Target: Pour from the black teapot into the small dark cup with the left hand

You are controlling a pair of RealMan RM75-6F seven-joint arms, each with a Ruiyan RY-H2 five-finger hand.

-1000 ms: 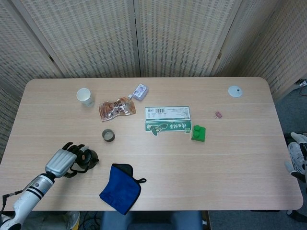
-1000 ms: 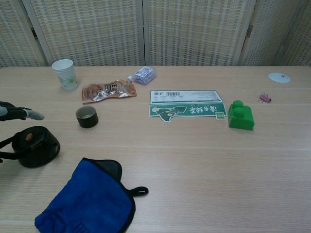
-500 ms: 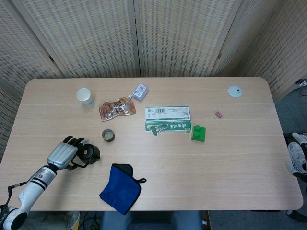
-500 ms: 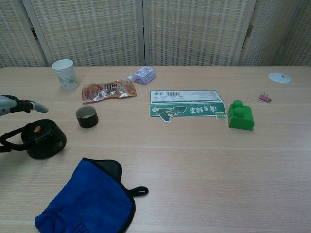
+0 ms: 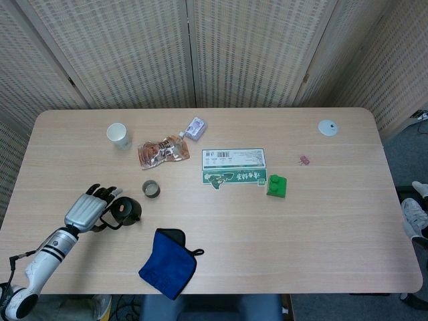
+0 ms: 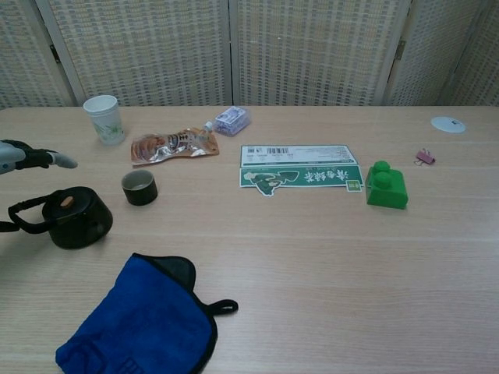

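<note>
The black teapot [image 5: 127, 210] [image 6: 76, 219] sits upright left of centre, its looped handle pointing left. My left hand [image 5: 87, 209] holds it by that handle, while the other fingers [image 6: 35, 158] stretch out above it. The small dark cup [image 5: 150, 189] [image 6: 139, 187] stands just beyond and to the right of the teapot, a short gap apart. In the chest view most of the hand is cut off by the left edge. My right hand shows in neither view.
A blue cloth [image 5: 168, 262] lies near the front edge, right of the teapot. Behind the cup are a snack pouch [image 5: 162, 151], a white paper cup [image 5: 118, 135] and a small purple packet [image 5: 195, 127]. A green-white card [image 5: 234, 167] and a green block [image 5: 276, 185] lie mid-table.
The left hand has slid the teapot away from the front edge and to the right, closer to the small dark cup. Nothing else has moved.
</note>
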